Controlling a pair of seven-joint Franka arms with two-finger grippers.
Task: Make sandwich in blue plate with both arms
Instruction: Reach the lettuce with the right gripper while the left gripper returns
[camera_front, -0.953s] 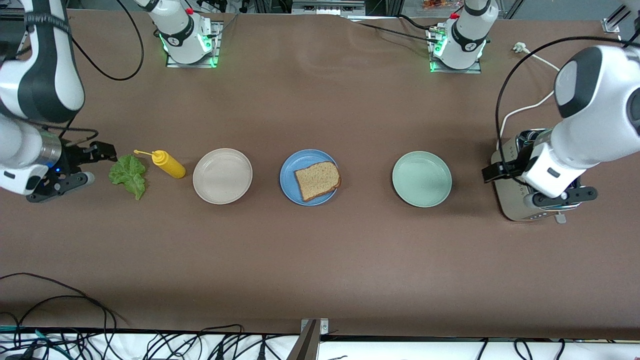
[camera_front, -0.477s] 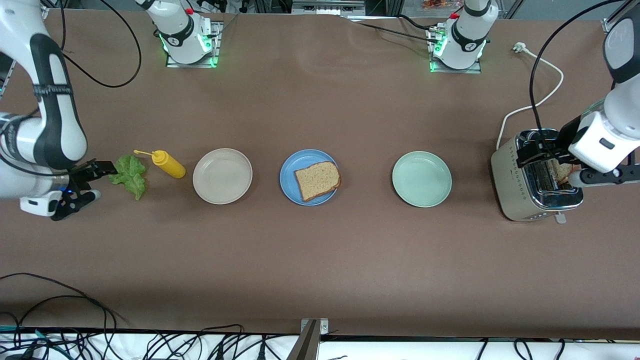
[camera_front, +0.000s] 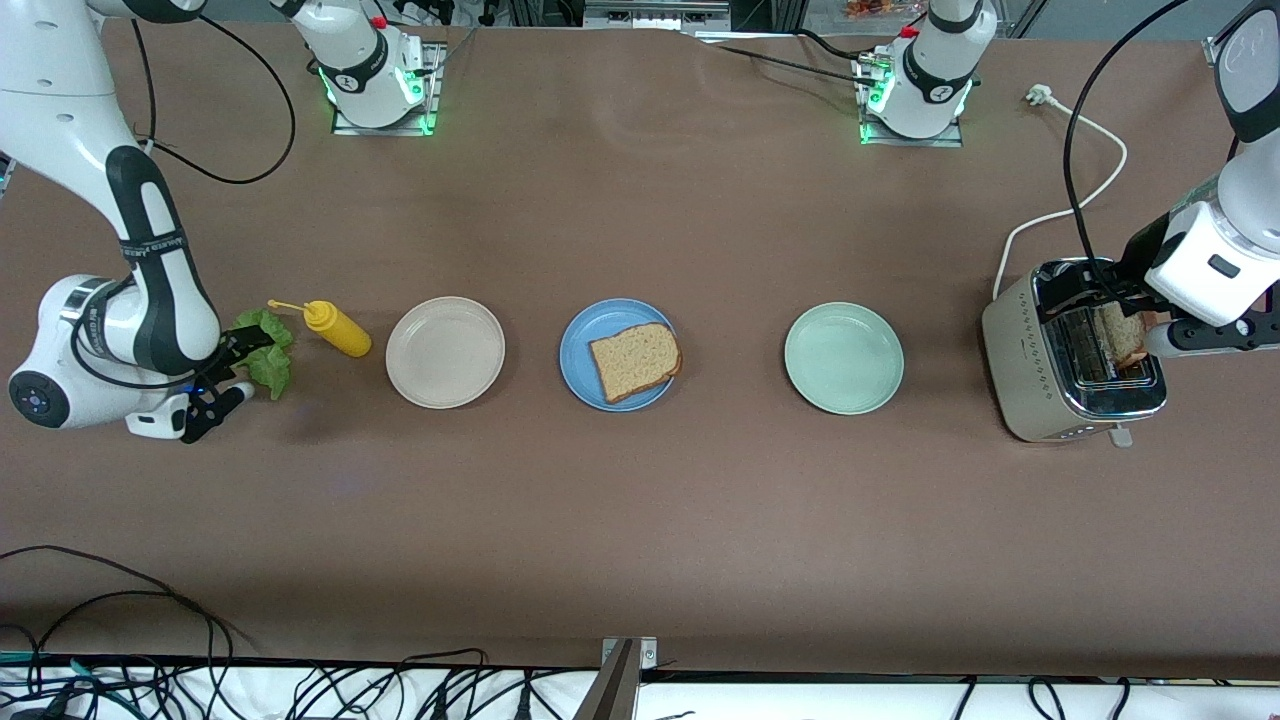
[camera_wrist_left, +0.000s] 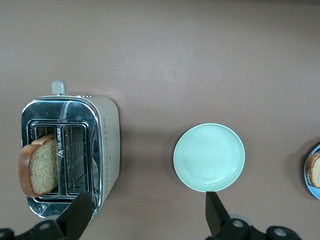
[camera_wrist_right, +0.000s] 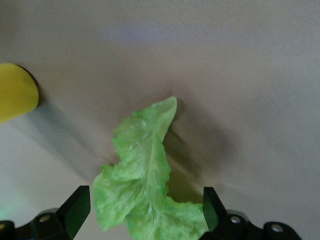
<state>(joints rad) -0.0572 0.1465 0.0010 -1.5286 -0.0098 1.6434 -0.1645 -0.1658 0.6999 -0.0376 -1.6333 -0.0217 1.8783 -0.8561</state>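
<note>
The blue plate (camera_front: 580, 350) sits mid-table with one brown bread slice (camera_front: 636, 360) lying on it. A second bread slice (camera_front: 1122, 335) stands in a slot of the toaster (camera_front: 1040, 385); it also shows in the left wrist view (camera_wrist_left: 40, 165). The green lettuce leaf (camera_front: 268, 352) lies on the table at the right arm's end. My right gripper (camera_front: 235, 372) is open and low, and its fingers straddle the lettuce (camera_wrist_right: 145, 165) in the right wrist view. My left gripper (camera_front: 1150, 315) is open and empty, high over the toaster's edge (camera_wrist_left: 107, 145).
A yellow squeeze bottle (camera_front: 338, 330) lies beside the lettuce, toward the cream-white plate (camera_front: 445, 352). A pale mint-green plate (camera_front: 843, 358) sits between the blue plate and the toaster. The toaster's white cord (camera_front: 1060, 215) runs toward the robots' bases.
My right arm has swung down and moved its open gripper onto the lettuce. My left arm has risen a little, still over the toaster and its bread slice.
</note>
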